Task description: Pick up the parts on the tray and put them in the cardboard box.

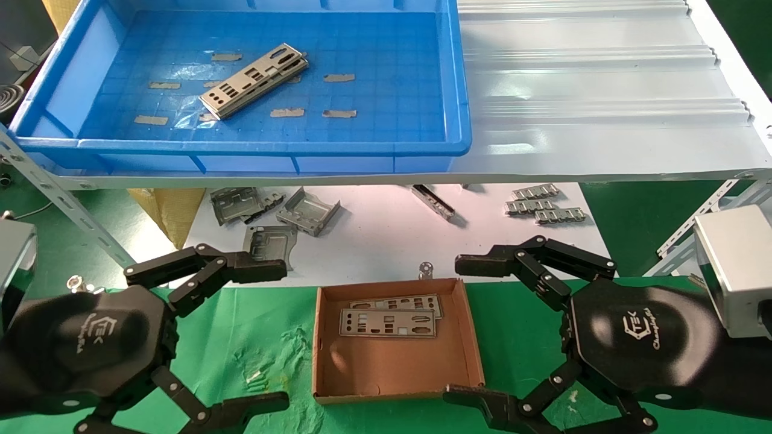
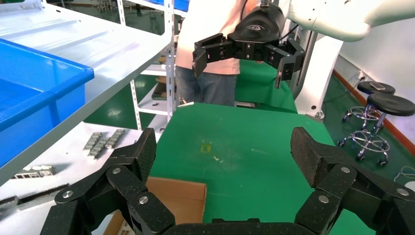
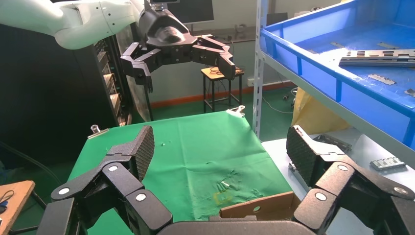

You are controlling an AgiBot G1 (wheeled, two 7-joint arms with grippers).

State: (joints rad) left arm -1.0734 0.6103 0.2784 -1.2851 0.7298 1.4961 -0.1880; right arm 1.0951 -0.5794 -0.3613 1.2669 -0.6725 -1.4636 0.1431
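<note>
Jaws wide apart on left gripper (image 1: 241,337) and right gripper (image 1: 476,331), both empty, flanking the cardboard box (image 1: 398,367) (two parts (image 1: 389,322) inside).

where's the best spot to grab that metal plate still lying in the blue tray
Probably across its narrow width near the middle, coming straight down from above. The plate lies flat and diagonal on the tray floor, with bare floor along both long edges, so either open gripper would need its fingers turned to straddle those edges.
</note>
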